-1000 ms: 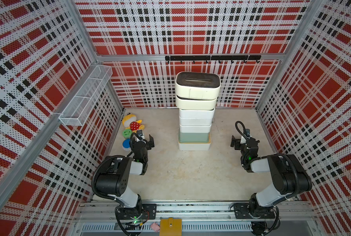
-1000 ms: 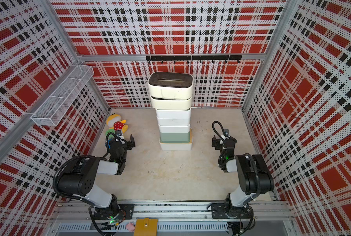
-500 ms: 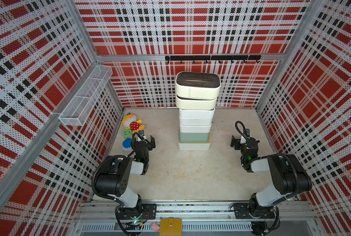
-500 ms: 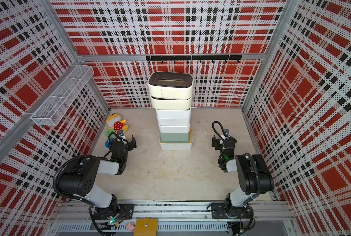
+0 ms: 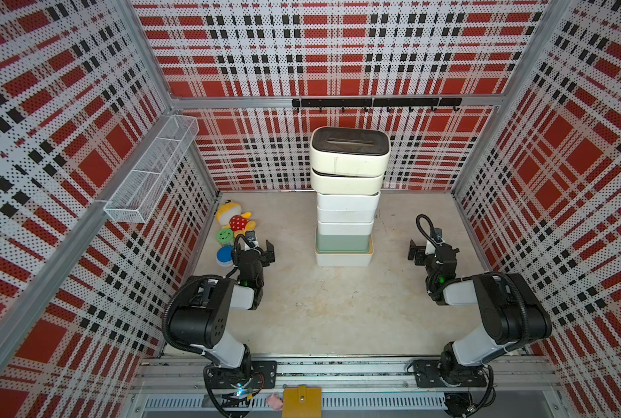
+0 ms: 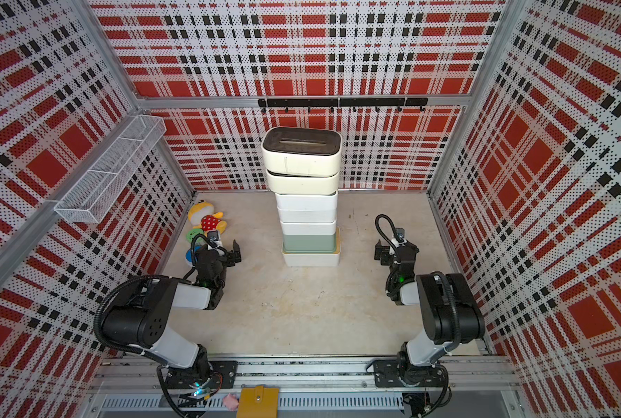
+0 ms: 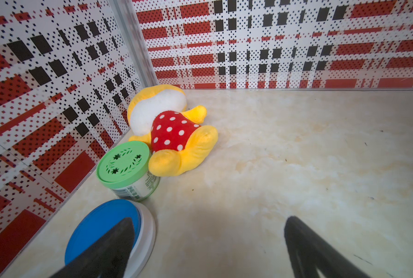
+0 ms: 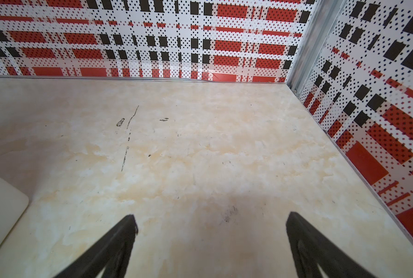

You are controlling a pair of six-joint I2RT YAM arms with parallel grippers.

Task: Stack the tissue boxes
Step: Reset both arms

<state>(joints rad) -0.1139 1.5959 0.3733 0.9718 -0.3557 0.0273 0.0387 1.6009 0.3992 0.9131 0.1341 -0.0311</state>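
Tissue boxes [image 5: 348, 202] standing as single tower, centre of frame in both top views, well apart from both arms. I'm counting seven: dark-lidded white one on top, mint-green one second from bottom, tan-lidded white one at base on table [image 5: 338, 311]. Left gripper [image 5: 254, 251] sitting low, left of tower, jaws spread wide, gripping nothing. I'm seeing blue disc [image 7: 104, 228] partly behind one finger in wrist view, green disc [image 7: 123, 161] and plush toy [image 7: 174, 134] beyond. Right gripper [image 5: 432, 253] sitting right of tower, jaws likewise wide, gripping nothing.
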